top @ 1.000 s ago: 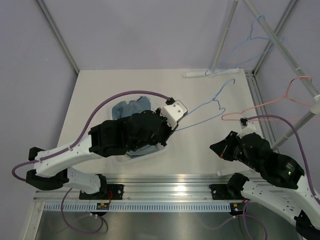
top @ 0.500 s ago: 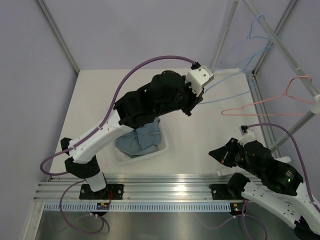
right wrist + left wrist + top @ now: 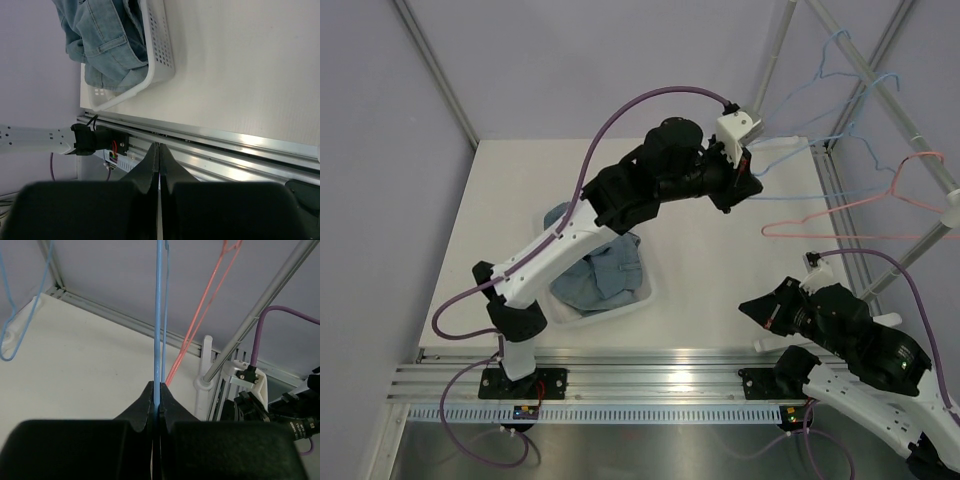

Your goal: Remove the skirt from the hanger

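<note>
The denim skirt (image 3: 605, 280) lies bunched in the white basket (image 3: 642, 298) and is off the hanger. It also shows in the right wrist view (image 3: 105, 45), inside the basket (image 3: 160, 50). My left gripper (image 3: 745, 180) is raised at the back right and shut on the bare blue hanger (image 3: 790, 197), whose hook end reaches toward the rail. In the left wrist view the gripper (image 3: 157, 390) pinches the blue wire (image 3: 159, 315). My right gripper (image 3: 752, 305) is shut and empty, well above the table near the front rail (image 3: 158, 150).
A pink hanger (image 3: 850, 237) and another blue hanger (image 3: 835, 55) hang on the slanted metal rail (image 3: 880, 90) at the right. In the left wrist view the pink hanger (image 3: 210, 285) and the rail (image 3: 265, 310) lie just ahead.
My left arm has lifted the blue hanger from over the basket up and to the back right, near the rail. The skirt stays in the basket. The right arm has barely moved.
</note>
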Available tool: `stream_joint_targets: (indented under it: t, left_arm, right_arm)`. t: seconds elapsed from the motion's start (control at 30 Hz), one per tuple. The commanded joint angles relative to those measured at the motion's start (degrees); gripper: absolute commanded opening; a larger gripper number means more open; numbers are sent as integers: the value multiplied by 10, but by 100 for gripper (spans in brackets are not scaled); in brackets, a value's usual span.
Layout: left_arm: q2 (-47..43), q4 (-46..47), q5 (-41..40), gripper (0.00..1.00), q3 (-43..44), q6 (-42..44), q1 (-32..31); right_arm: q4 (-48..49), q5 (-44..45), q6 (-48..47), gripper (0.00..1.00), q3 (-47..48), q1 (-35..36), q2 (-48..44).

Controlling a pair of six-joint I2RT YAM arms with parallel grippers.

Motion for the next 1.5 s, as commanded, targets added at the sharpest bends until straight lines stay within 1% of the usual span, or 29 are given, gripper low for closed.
stream_joint_targets:
  t: [0.0, 0.23, 0.43, 0.6, 0.63, 0.73, 0.8, 0.87, 0.93, 0.97, 1.0, 1.03, 1.1, 1.13, 1.2, 1.23, 1.37, 1.47]
  left_arm:
    - [21, 87, 70, 0, 27, -38, -1]
    - [51, 112, 96, 0, 28, -73, 9]
    - [38, 105, 87, 0, 5, -72, 17]
    - [36, 98, 101, 0, 0, -75, 24]
    - [40, 97, 108, 1, 0, -76, 26]
    - [44, 93, 116, 8, -3, -80, 27]
    - [44, 89, 110, 15, -10, -84, 28]
    - [39, 92, 107, 15, -27, -88, 30]
    - [37, 96, 109, 18, -36, -91, 31]
    - [36, 96, 109, 27, -39, -93, 32]
    - [36, 96, 109, 27, -39, -93, 33]
    - [35, 96, 109, 42, -40, -94, 33]
    - [31, 97, 108, 61, -42, -93, 33]
    - [30, 97, 104, 73, -42, -91, 33]
    - [22, 94, 92, 84, -42, -88, 34]
    - [18, 91, 75, 99, -43, -87, 37]
    - [-16, 78, 22, 99, -53, -86, 45]
    - [-69, 86, -21, 99, -100, -88, 54]
  right_arm:
    - [-2, 9, 9, 0, 14, 2, -11]
    - [-10, 10, 16, 0, 12, 3, -24]
    - [-10, 12, 13, 0, 9, 2, -22]
    - [9, 6, 10, 0, 1, 2, -13]
    - [12, 6, 9, 0, 1, 2, -8]
    - [15, 5, 9, 0, 1, 2, -2]
    - [16, 5, 8, 0, 4, 2, 0]
    - [13, 9, 7, 0, 8, 2, 0]
    - [9, 9, 7, 0, 9, 2, 0]
    - [8, 10, 7, 0, 10, 2, -1]
    - [8, 10, 7, 0, 11, 2, -1]
    - [6, 10, 8, 0, 10, 2, -3]
    - [6, 9, 9, 0, 8, 3, -4]
    - [5, 8, 10, 0, 6, 2, -5]
    - [5, 8, 13, 0, 4, 2, -9]
    - [5, 8, 14, 0, 3, 3, -10]
    - [0, 8, 17, 0, 1, 2, -13]
    - [0, 12, 18, 0, 1, 2, -13]
